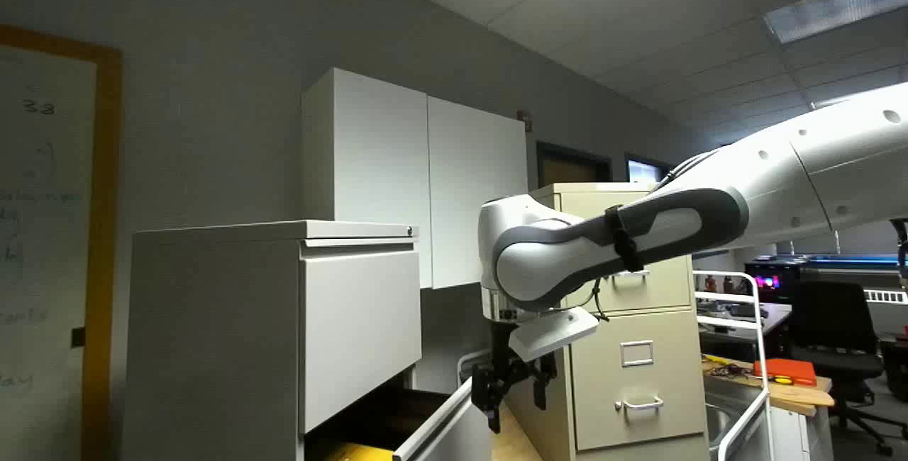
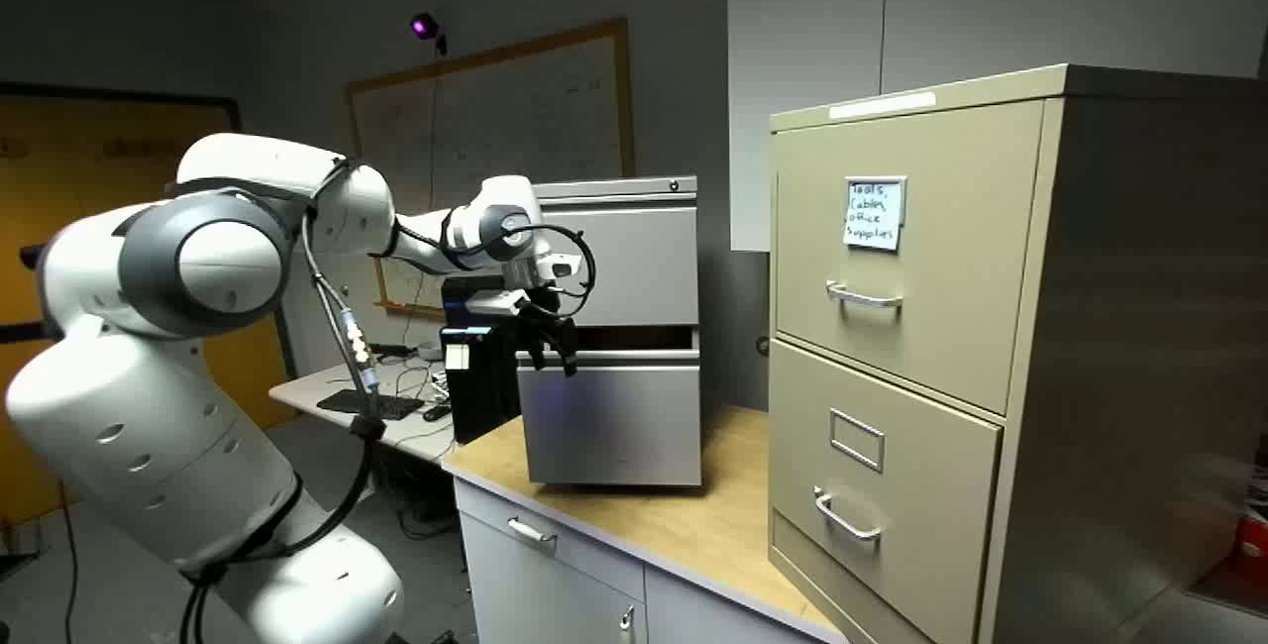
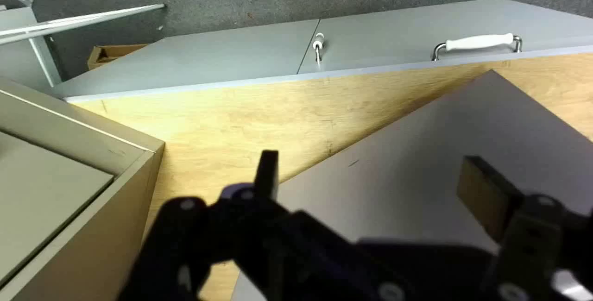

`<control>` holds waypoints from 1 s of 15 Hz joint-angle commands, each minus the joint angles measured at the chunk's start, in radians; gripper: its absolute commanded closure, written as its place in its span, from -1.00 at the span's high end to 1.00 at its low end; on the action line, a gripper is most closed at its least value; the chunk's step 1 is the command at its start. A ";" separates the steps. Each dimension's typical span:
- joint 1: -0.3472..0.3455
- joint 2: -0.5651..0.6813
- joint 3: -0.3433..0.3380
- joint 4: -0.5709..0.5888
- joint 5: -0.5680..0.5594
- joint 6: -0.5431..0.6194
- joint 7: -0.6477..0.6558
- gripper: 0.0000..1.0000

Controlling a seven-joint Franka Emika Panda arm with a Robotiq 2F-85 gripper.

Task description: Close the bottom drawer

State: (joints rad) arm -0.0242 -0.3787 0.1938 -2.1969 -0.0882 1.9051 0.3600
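Observation:
The bottom drawer's plain, flat front panel shows in both exterior views (image 1: 464, 429) (image 2: 614, 426) and fills the lower right of the wrist view (image 3: 417, 143). The drawer is pulled out from the white cabinet (image 1: 213, 333), leaving a dark gap below the upper drawer front (image 1: 362, 333). Something yellow (image 1: 358, 452) lies inside. My gripper (image 1: 516, 411) points down by the top edge of the front panel, near its left end in an exterior view (image 2: 554, 369). In the wrist view the fingers (image 3: 373, 159) are wide apart with nothing between them. I cannot tell whether they touch the panel.
A beige filing cabinet (image 2: 892, 258) with handled drawers stands beside the white cabinet on a wooden countertop (image 2: 733, 456). White wall cabinets (image 1: 383, 170) hang behind. A black computer (image 2: 480, 396) and desk (image 2: 317, 386) lie beyond the cabinet.

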 commanded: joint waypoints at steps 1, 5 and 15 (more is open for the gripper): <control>0.019 0.002 -0.016 0.002 -0.007 0.000 0.005 1.00; 0.019 0.001 -0.016 0.002 -0.007 0.000 0.005 1.00; -0.051 0.105 -0.102 -0.008 -0.074 0.265 0.020 1.00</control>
State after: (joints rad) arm -0.0516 -0.3293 0.1272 -2.2154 -0.1350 2.0787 0.3600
